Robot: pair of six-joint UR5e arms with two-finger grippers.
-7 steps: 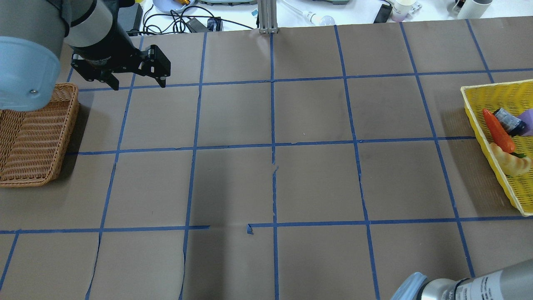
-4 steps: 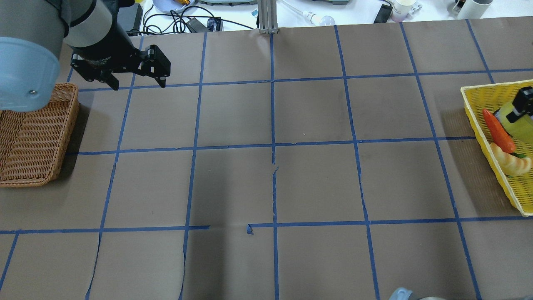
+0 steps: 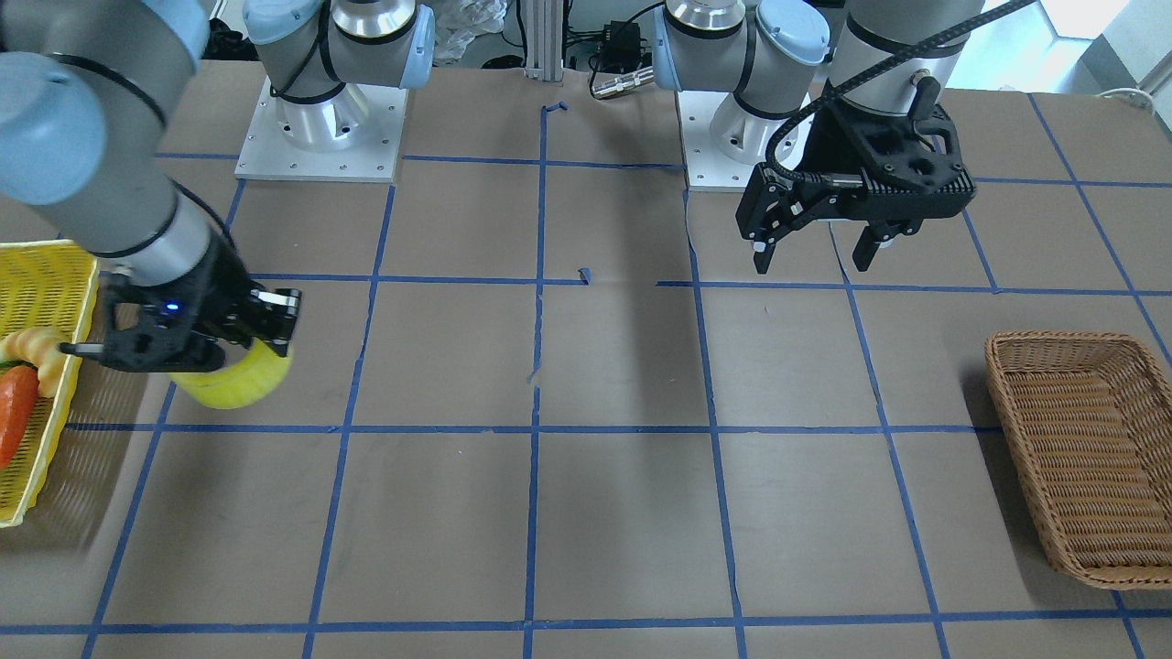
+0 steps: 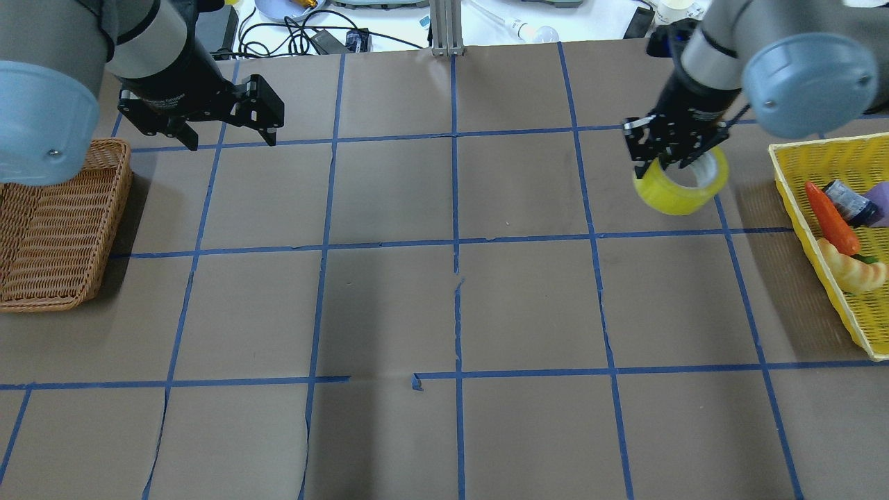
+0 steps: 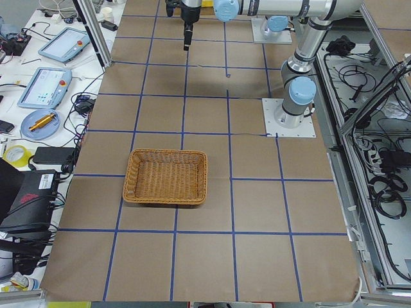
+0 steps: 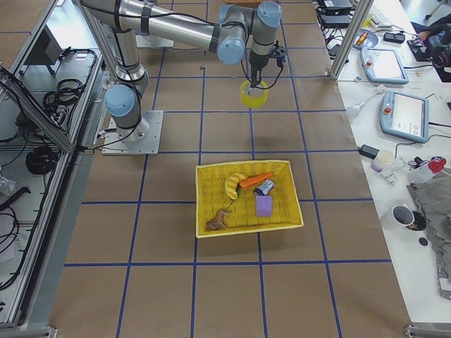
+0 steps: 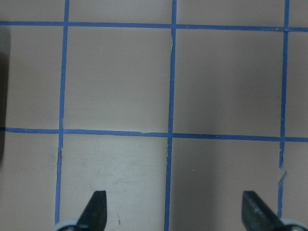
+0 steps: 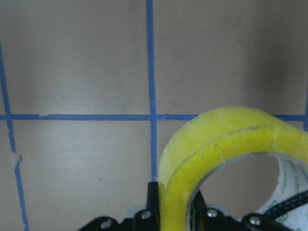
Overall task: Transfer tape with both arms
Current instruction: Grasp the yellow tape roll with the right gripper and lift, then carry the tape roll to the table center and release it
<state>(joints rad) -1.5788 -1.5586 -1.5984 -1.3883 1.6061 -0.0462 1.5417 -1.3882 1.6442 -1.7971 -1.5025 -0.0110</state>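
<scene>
The yellow tape roll [image 4: 661,198] hangs in my right gripper [image 4: 677,164], which is shut on its wall, above the table's right half, just left of the yellow basket. The roll also shows in the front view [image 3: 240,383], the exterior right view [image 6: 254,96] and the right wrist view [image 8: 211,144], held on edge with its open centre visible. My right gripper shows in the front view [image 3: 265,340]. My left gripper [image 4: 230,141] is open and empty above the far left of the table; it also shows in the front view [image 3: 811,265] and the left wrist view [image 7: 174,211].
A brown wicker basket [image 4: 42,292] sits at the table's left edge, below and left of my left gripper. A yellow basket [image 4: 799,187] at the right edge holds a carrot [image 4: 830,219], a pastry and other small items. Blue tape lines grid the brown table.
My right arm has come out of the yellow basket with the tape roll and moved left over the table. My left arm has not moved.
</scene>
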